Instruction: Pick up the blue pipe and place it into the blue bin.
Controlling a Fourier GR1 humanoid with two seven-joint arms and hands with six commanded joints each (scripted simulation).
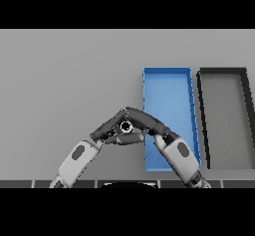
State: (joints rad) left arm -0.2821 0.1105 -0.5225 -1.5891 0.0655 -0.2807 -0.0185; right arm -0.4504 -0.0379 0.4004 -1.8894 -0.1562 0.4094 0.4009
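The blue bin (169,88) is a long open tray lying right of centre, and nothing shows inside it. My left hand (107,128) and right hand (149,122) meet fingertip to fingertip at the table's near middle. Together they form a peak just left of the middle of the bin's left side. Both hands have bent fingers that curl in towards each other. A small pale ring with a dark centre (125,126) shows in the gap under the fingertips. I cannot tell whether it is the pipe's end. No blue pipe body shows anywhere. My right forearm covers the bin's near right corner.
A black bin (225,75) of similar size lies right of the blue bin, almost touching it. The grey table (64,80) stretches far to the left and behind the hands.
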